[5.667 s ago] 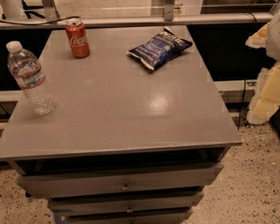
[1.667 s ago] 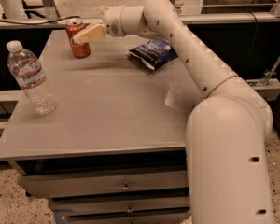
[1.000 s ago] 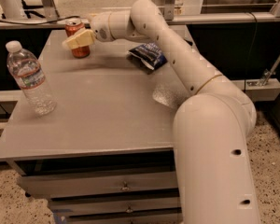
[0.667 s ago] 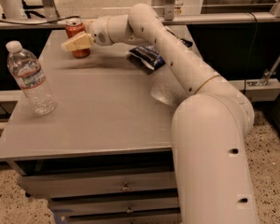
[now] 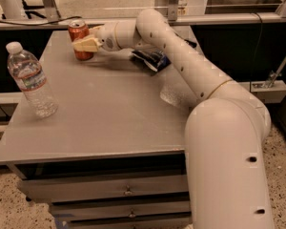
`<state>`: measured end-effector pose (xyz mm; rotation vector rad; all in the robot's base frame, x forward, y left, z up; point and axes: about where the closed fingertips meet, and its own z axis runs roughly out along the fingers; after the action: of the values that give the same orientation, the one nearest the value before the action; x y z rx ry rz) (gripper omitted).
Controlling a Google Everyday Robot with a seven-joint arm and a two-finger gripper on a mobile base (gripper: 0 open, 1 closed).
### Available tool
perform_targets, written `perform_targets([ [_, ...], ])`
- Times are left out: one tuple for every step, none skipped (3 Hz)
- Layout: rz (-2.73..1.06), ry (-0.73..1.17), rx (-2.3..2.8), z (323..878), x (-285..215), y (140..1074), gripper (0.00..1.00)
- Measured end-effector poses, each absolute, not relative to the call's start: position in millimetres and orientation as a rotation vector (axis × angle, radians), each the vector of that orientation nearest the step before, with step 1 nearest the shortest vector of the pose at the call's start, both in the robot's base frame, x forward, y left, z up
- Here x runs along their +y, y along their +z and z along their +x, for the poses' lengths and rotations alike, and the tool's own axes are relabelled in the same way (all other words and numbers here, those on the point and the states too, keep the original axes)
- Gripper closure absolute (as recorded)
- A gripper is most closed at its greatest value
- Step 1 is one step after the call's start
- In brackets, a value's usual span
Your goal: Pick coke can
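Note:
The coke can [image 5: 77, 32], red-orange with a silver top, stands upright at the far left of the grey table [image 5: 105, 113]. My gripper [image 5: 86, 45] reaches in from the right at the end of the white arm. It sits against the can at mid-height and covers part of the can's front. The can's base is still on the table.
A clear water bottle [image 5: 32, 82] stands upright near the table's left edge. A dark blue chip bag [image 5: 151, 59] lies at the back, partly hidden under my arm. Drawers [image 5: 127, 191] are below the table's front edge. My arm's large base fills the right foreground.
The gripper has moved left from off the table's right side to the can and dropped to its mid-height. In the last second it has barely moved. The can, bottle and bag have stayed put.

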<state>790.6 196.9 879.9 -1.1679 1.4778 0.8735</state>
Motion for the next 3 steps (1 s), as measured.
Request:
perform_targets([
  [-1.149,0.902,1.441,772.8,174.9,892.2,0.88],
  [-1.119,0.963,1.334,740.7,139.9,927.0,1.00],
  [-1.104,0.983,1.249,704.5,102.0,964.4,1.00],
])
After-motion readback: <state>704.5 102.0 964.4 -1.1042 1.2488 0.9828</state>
